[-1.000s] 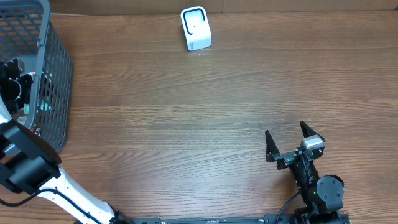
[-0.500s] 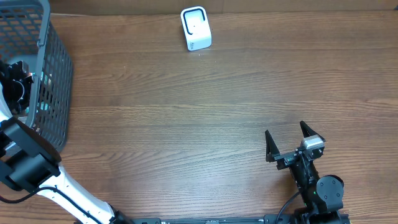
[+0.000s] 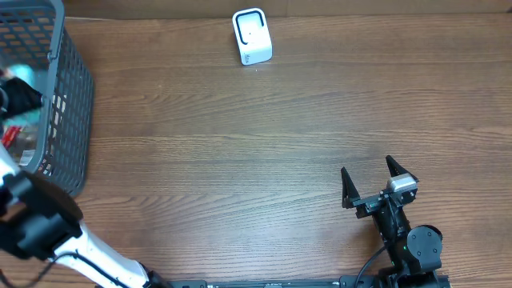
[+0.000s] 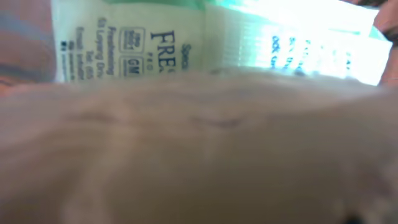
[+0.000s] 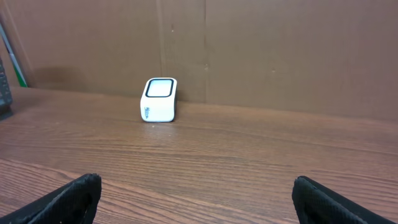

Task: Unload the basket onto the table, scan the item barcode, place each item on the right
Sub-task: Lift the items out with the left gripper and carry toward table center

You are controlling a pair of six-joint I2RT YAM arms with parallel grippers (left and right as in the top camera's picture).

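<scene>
The wooden table, brown with a long straight grain, fills the overhead view. At its far left corner stands a grey basket of plastic mesh with tall walls. The left arm comes from the near left edge and reaches over the rim of the basket. The left gripper is inside the basket, dark and blurred, and from above one cannot tell how far its jaws stand apart.

The left wrist view does not show this either. A pale beige mass, out of focus, covers most of it. Above the mass is a packet, very close to the lens, with a white label, dark blue printed letters and a green edge at the top. The packet is in the basket held by the left gripper.

The black right gripper rests near the front right of the table, its two fingers spread wide with nothing between them. Its wrist view also shows the plain brown wall behind the table.

The scanner, a small white box with rounded corners and a dark-framed window, stands at the far edge of the table, well apart from both grippers.
</scene>
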